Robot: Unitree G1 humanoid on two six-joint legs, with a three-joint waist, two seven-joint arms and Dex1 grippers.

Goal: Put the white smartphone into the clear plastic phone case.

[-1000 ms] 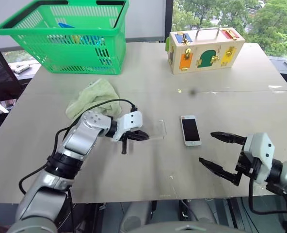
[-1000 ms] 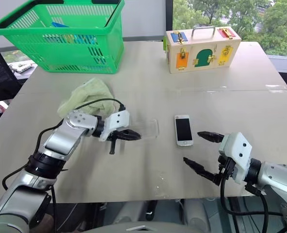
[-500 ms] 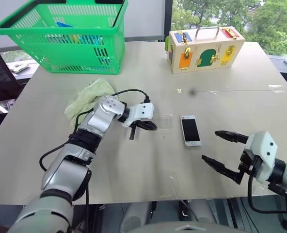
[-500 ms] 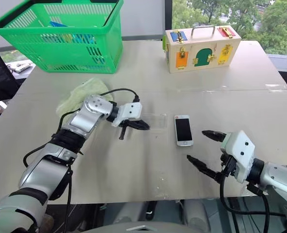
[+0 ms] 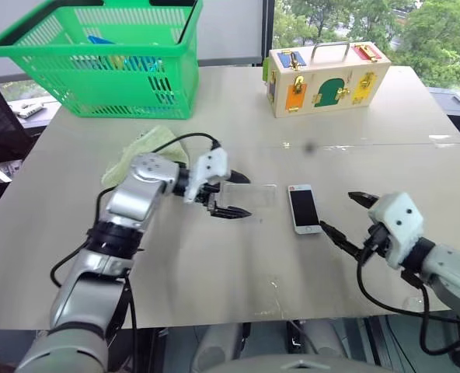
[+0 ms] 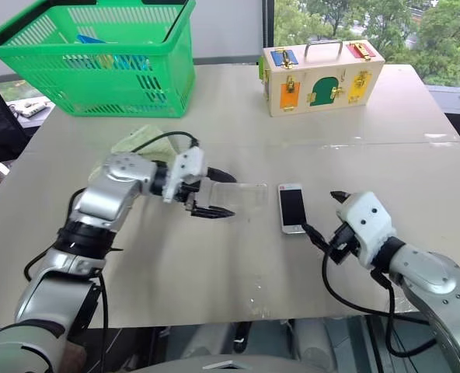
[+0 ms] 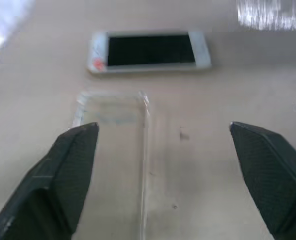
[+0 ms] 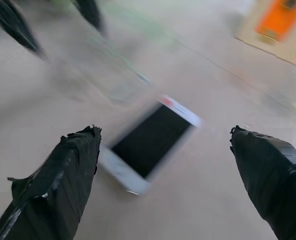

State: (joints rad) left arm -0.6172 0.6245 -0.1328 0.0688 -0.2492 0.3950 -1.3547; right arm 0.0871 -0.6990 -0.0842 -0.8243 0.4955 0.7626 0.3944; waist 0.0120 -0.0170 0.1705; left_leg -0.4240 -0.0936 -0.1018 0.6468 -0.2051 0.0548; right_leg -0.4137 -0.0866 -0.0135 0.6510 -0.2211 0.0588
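The white smartphone (image 5: pixel 304 208) lies flat on the beige table (image 5: pixel 214 264), screen up, near the middle and a little toward the robot's right. Just beside it, on its left, lies the clear plastic phone case (image 5: pixel 252 194), a faint glossy outline on the tabletop with a narrow strip of bare table between the two. In the left wrist view the case (image 7: pixel 113 145) lies lengthwise between the two fingers while the phone (image 7: pixel 149 51) lies crosswise past its far end, the reddish mark toward one side.

The left gripper (image 5: pixel 231 194) hovers at the case's left end with its fingers spread wide apart, one above and one below the case's edge; nothing is clamped between them (whether a tip touches the shell cannot be told). The right gripper (image 5: pixel 343 215) sits just to the right of the phone, fingers also wide apart, holding nothing; in the right wrist view the phone (image 8: pixel 150 142) lies on the table between and beyond its two black fingers.

Around them: a crumpled pale-green cloth (image 5: pixel 141 151) lies behind the left arm, a green basket (image 5: pixel 98 58) stands at the far left of the table, and a wooden latch box (image 5: pixel 327 74) with coloured doors stands at the far right. None of these lies between the grippers and the phone or case.
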